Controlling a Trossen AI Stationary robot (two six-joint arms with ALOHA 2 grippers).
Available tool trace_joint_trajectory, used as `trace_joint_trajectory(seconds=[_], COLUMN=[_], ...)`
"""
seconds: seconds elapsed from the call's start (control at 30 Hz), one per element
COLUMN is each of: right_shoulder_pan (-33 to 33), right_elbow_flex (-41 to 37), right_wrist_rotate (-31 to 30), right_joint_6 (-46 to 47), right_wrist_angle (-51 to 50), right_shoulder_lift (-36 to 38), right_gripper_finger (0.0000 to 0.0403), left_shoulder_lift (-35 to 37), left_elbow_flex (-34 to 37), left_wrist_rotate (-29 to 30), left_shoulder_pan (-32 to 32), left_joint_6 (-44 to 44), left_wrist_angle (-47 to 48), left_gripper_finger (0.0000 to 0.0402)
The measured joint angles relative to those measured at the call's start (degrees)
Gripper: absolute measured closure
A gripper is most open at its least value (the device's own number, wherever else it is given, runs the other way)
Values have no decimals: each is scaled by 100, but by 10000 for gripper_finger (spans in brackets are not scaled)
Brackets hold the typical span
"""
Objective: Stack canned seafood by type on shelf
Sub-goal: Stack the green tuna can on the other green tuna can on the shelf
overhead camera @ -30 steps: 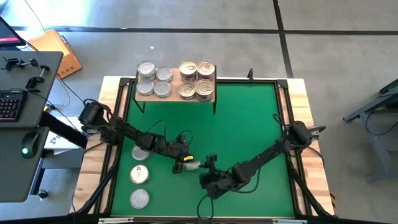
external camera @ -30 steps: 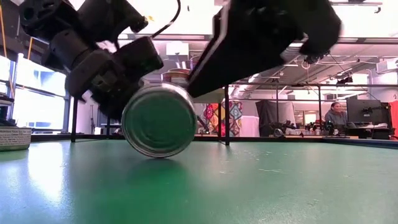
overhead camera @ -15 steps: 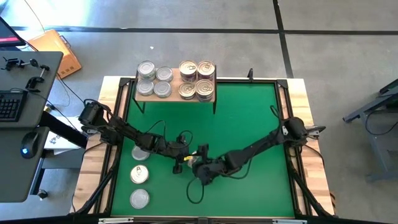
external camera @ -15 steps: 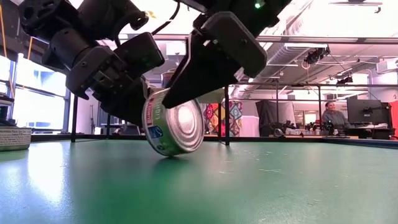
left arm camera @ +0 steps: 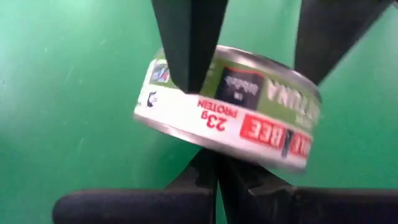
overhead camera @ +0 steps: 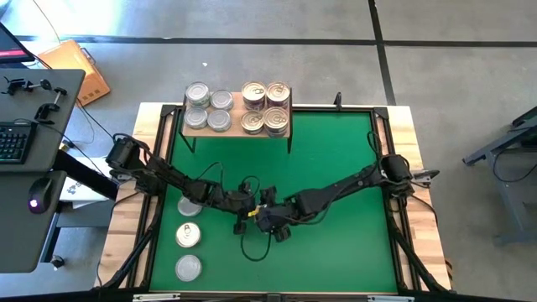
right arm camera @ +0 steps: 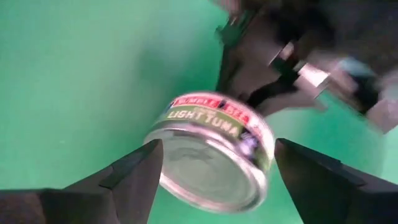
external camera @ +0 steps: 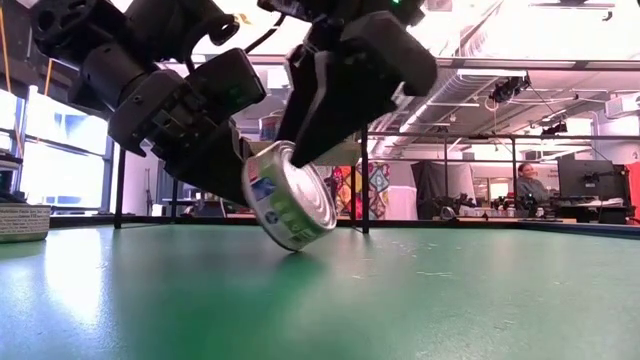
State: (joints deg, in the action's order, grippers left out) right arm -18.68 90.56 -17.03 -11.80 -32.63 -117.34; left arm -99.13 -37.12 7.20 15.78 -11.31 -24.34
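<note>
One labelled tuna can (external camera: 292,200) stands tilted on its lower rim on the green mat, near the mat's middle, its silver face (right arm camera: 211,171) turned toward the right arm. My left gripper (external camera: 232,172) is shut just behind it. My right gripper (right arm camera: 217,149) is open and comes down from above, one finger on each side of the can. In the high view both grippers (overhead camera: 260,218) meet over the can and hide it. The shelf (overhead camera: 237,127) at the far edge carries silver cans (overhead camera: 208,109) on its left and gold-lidded cans (overhead camera: 265,107) on its right. My left gripper presses its shut fingertips (left arm camera: 214,171) against the can's lower rim (left arm camera: 208,148) on the side facing it, slanting down from the table's left. The can leans on them, its opposite rim on the mat. My right gripper's fingers (left arm camera: 186,56) lie close along the can's wall; I cannot tell whether they touch.
Two more silver cans and a gold-lidded one lie on the mat's left strip (overhead camera: 190,207), (overhead camera: 188,236), (overhead camera: 189,268); one shows at the low view's left edge (external camera: 22,222). The shelf's black legs (external camera: 363,180) stand behind the grippers. The mat's right half (overhead camera: 344,168) is bare green.
My right gripper has moved toward the table's left and come over the can, its open fingers now on either side of it. The can, on its rim, has turned about from facing the near edge to facing right and has tipped back.
</note>
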Motion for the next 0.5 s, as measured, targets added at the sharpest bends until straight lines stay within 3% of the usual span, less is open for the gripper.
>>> trace_joint_trajectory(seconds=[0.2,0.5], right_shoulder_pan=[-50,-264], right_elbow_flex=[160,210], right_wrist_rotate=[140,-121], right_joint_6=[358,696], right_wrist_angle=[-614,-968], right_shoulder_lift=[0,0], right_gripper_finger=[100,100], left_shoulder_lift=[0,7], left_elbow_flex=[0,-9], left_wrist_rotate=[4,-79], left_shoulder_pan=[88,112], left_joint_6=[127,372], left_wrist_angle=[-377,-1035], left_gripper_finger=[401,401])
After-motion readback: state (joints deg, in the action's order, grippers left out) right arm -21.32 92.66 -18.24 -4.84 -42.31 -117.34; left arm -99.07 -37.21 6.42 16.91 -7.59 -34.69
